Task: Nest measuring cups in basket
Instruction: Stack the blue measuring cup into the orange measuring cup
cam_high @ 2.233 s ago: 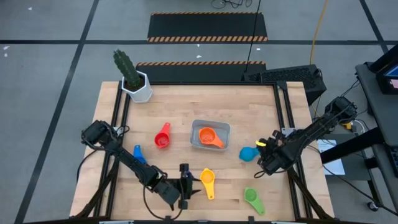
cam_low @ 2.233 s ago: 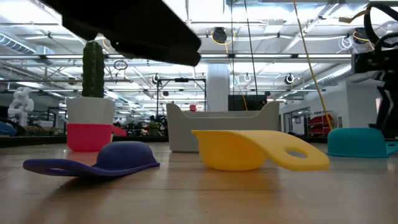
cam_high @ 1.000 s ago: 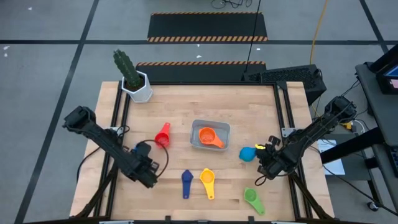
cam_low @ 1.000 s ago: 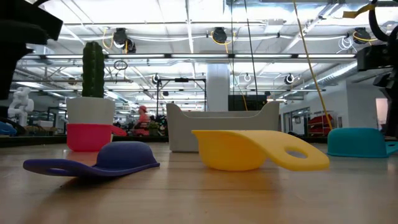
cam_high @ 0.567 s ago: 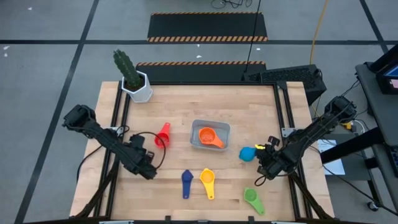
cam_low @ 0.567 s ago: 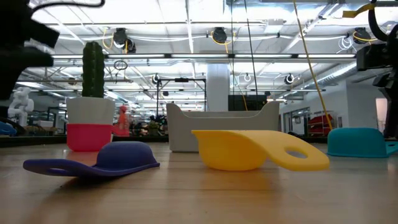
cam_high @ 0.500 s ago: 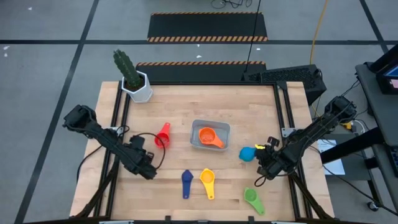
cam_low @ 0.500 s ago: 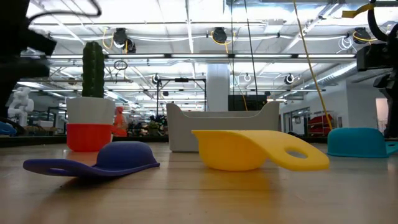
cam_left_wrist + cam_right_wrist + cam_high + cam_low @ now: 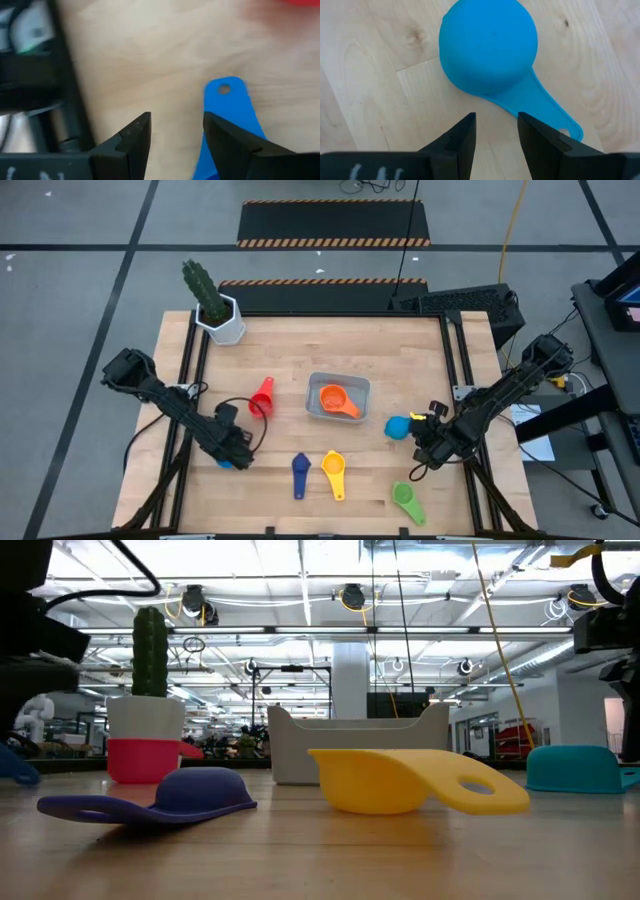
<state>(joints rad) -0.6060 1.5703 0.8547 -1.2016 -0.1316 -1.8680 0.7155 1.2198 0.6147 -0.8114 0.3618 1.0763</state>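
Note:
My left gripper [image 9: 235, 452] is low over the table's left side, open, with bare wood between its fingers [image 9: 175, 127]. The blue cup's handle [image 9: 227, 100] lies flat beside one finger; a bit of blue [image 9: 222, 463] shows by the gripper. My right gripper [image 9: 495, 130] hangs open just short of the overturned light blue cup [image 9: 490, 45] [image 9: 398, 426]. The orange cup [image 9: 333, 399] lies in the basket [image 9: 338, 382]. The red [image 9: 262, 397], navy [image 9: 300, 473], yellow [image 9: 333, 472] and green [image 9: 407, 500] cups lie on the table. My left gripper points steeply down, and one finger [image 9: 230, 140] stands over the blue cup's handle [image 9: 220, 107] near the bowl end. The finger hides that spot, so I cannot tell whether it touches the cup. The handle lies flat on the wood.
A white pot with a cactus [image 9: 218, 315] stands at the far left corner. Black rails [image 9: 190, 370] run along the table's left and right sides. Bare wood lies between the basket and the far edge.
My left gripper has come down toward the table over the blue cup, staying open. A piece of blue still shows at the left edge of the low view.

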